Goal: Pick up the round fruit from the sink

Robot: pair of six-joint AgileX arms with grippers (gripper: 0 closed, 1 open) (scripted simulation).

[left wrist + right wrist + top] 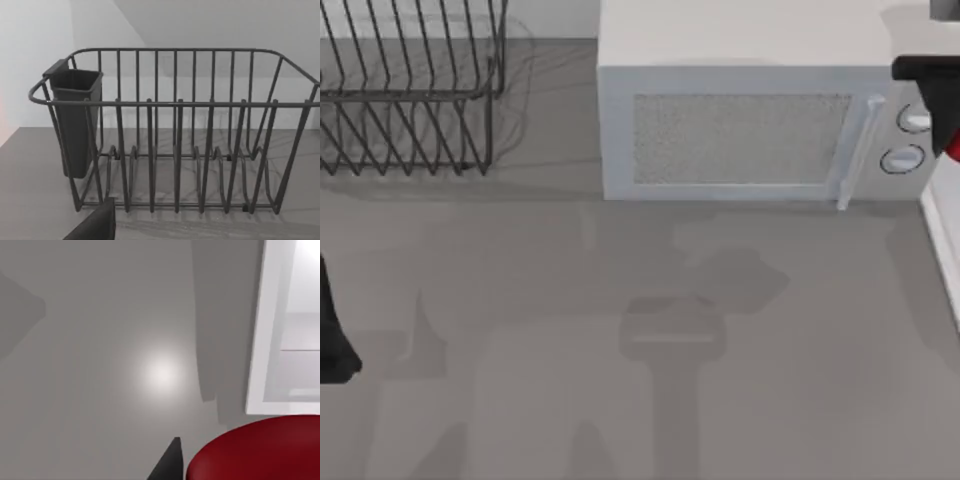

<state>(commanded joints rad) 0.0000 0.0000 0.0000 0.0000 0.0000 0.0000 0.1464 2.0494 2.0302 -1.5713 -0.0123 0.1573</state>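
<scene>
The round fruit (255,450) is glossy red and sits very close to the right wrist camera, beside one black fingertip (170,462). From above, a sliver of the round fruit (954,148) shows at the far right edge, under my right gripper (948,120), which is raised beside the microwave and shut on it. The sink's white rim (265,340) lies below the fruit; from overhead the sink (942,250) runs along the right edge. My left arm (330,330) is parked at the table's left edge, facing the rack.
A white microwave (750,120) stands at the back, right of centre, with its handle and knobs near my right gripper. A dark wire dish rack (410,90) with a cutlery cup (75,120) fills the back left corner. Grey countertop (640,350) spreads in front.
</scene>
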